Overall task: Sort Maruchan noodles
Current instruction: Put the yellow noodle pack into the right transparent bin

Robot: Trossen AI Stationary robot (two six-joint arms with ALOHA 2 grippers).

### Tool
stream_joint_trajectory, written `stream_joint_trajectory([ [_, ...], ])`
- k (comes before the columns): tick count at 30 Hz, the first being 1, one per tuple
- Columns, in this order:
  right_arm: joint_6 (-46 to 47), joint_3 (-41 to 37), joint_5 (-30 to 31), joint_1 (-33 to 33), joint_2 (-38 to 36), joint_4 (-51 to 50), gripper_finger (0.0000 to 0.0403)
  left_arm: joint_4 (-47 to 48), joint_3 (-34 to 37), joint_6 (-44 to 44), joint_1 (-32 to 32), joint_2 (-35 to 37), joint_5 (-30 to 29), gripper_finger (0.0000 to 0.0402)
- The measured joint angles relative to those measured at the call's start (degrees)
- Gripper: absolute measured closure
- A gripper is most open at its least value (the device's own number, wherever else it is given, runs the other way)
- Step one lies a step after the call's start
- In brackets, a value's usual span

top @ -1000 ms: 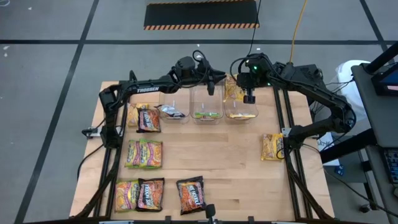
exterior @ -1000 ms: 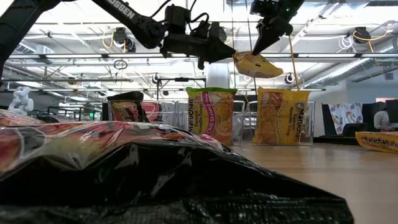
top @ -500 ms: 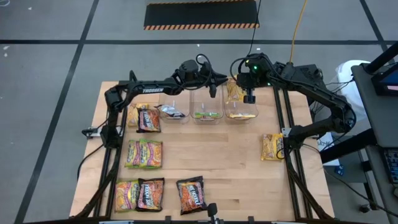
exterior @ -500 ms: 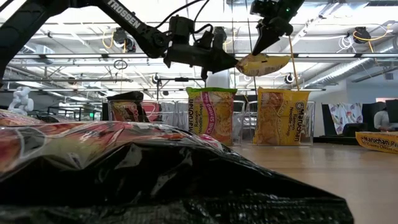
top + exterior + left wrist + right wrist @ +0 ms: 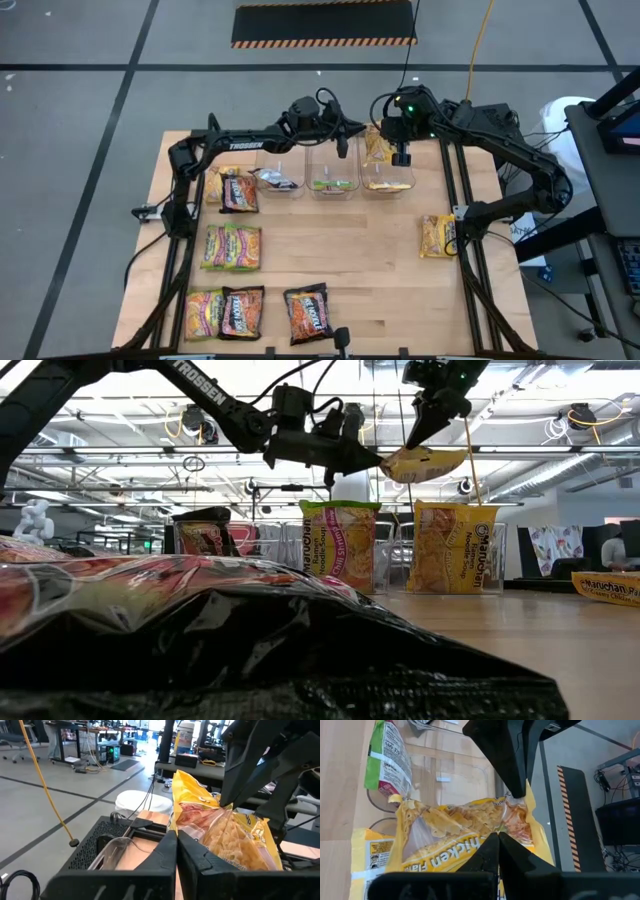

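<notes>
A yellow Maruchan packet point(image 5: 427, 462) hangs level in the air above the right one of three clear bins point(image 5: 388, 176). Both grippers are shut on it. My left gripper point(image 5: 377, 459) reaches in level from the table's left; my right gripper point(image 5: 414, 442) comes down from above. The right bin holds an upright yellow packet point(image 5: 452, 548), the middle bin point(image 5: 332, 176) a green one point(image 5: 342, 546), and the left bin point(image 5: 277, 178) a black one point(image 5: 205, 532). Other packets lie flat on the table point(image 5: 350, 270). My left gripper pinches the yellow packet's edge point(image 5: 173, 817) between its two shut fingers, reaching level from the table's left. The packet is lifted clear and lies about level beyond the fingertips. My right gripper pinches the opposite edge point(image 5: 489, 833) of the same packet between its shut fingers point(image 5: 507, 851), slanting down from above. The packet is crumpled between the two holds and hangs clear of the bin.
Flat on the table lie a yellow and a black packet point(image 5: 231, 190) at the far left, green ones point(image 5: 232, 247) at mid left, a green and two black ones point(image 5: 240, 312) along the near edge, and a yellow one point(image 5: 438, 236) at the right.
My left gripper has sunk a little and gone toward the right to the yellow packet, then shut on its edge. The packet, which hung tilted from my right gripper with its free end down, now lies level between the two grippers.
</notes>
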State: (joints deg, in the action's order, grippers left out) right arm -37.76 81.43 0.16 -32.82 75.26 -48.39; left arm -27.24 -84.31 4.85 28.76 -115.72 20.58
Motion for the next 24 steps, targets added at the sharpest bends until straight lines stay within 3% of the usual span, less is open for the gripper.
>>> stream_joint_trajectory([
  [5, -0.1, 0.0, 2.9, 0.0, -0.8, 0.2, 0.0403, 0.1, 0.0, 0.1, 0.0, 0.0, 0.4, 0.0399],
  [24, 1.3, 0.0, 3.0, 0.0, -8.4, 1.6, 0.0403, 0.5, 0.0, 0.6, 0.0, 0.1, 0.4, 0.0401],
])
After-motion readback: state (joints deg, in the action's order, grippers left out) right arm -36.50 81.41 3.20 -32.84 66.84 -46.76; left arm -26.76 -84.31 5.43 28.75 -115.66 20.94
